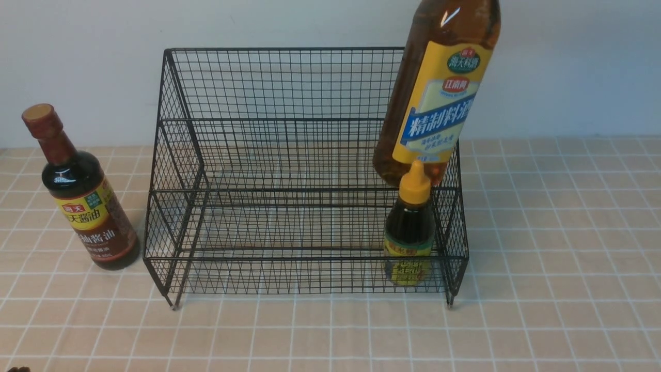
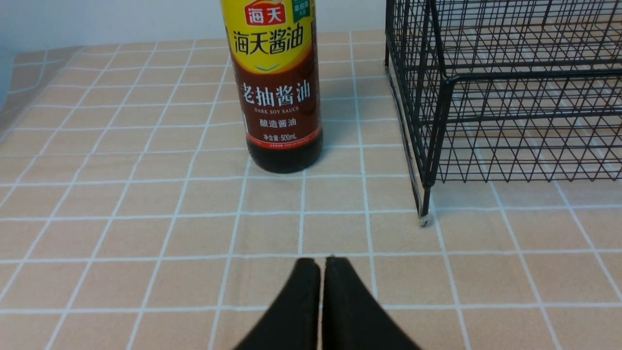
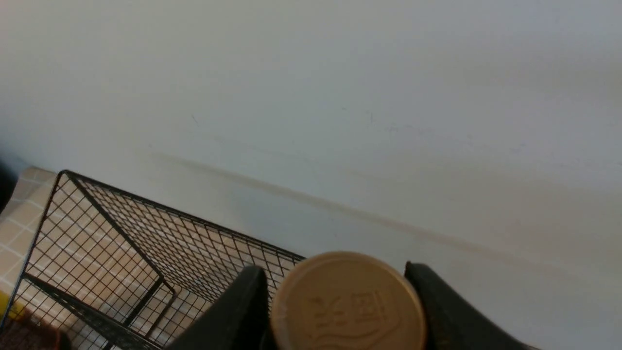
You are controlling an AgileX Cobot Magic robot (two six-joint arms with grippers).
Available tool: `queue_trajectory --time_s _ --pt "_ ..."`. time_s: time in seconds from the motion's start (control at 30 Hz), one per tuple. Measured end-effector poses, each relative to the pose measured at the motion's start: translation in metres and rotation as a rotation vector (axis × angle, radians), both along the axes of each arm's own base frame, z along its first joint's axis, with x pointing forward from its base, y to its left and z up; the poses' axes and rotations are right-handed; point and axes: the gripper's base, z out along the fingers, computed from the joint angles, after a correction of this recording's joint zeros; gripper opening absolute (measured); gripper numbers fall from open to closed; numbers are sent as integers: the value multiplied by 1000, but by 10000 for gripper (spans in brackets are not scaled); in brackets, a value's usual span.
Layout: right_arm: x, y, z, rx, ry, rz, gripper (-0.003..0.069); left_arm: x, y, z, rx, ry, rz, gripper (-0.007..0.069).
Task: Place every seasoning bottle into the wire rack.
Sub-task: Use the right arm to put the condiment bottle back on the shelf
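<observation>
The black wire rack [image 1: 289, 124] stands mid-table, also seen as the wire rack [image 2: 510, 78] and wire rack [image 3: 112, 243] in the wrist views. A small dark bottle with a yellow nozzle cap [image 1: 410, 232] stands in its lower front tier, at the right corner. The tall amber bottle [image 1: 439, 93] hangs tilted over the rack's right side, its base just above that yellow cap. My right gripper [image 3: 334, 266] is shut on its tan cap [image 3: 347, 304]. The dark bottle with a red-brown cap [image 1: 82, 196] stands on the table left of the rack. My left gripper [image 2: 320, 260] is shut and empty, short of this dark bottle [image 2: 279, 87].
A tan tiled cloth [image 1: 557, 258] covers the table, and a pale wall [image 1: 77, 62] rises close behind the rack. The rack's near left foot [image 2: 425, 216] stands a little ahead of my left gripper.
</observation>
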Motion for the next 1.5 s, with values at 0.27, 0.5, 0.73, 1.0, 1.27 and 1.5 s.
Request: queue_trajectory --time_s 0.27,0.5,0.73,1.0,1.27,1.5 --pt "0 -2 0 -15 7 -19 328 0 0 0 0 0 0 -7" --pt "2 -6 -1 -6 25 -77 328 0 0 0 0 0 0 -7" --pt "4 -10 -1 -9 31 -138 328 0 0 0 0 0 0 -7" --pt "3 2 0 -33 -19 -119 328 0 0 0 0 0 0 -7" --pt "-8 33 2 -146 -106 -50 328 0 0 0 0 0 0 -7" --pt "-16 50 3 -192 -136 -36 328 0 0 0 0 0 0 -7"
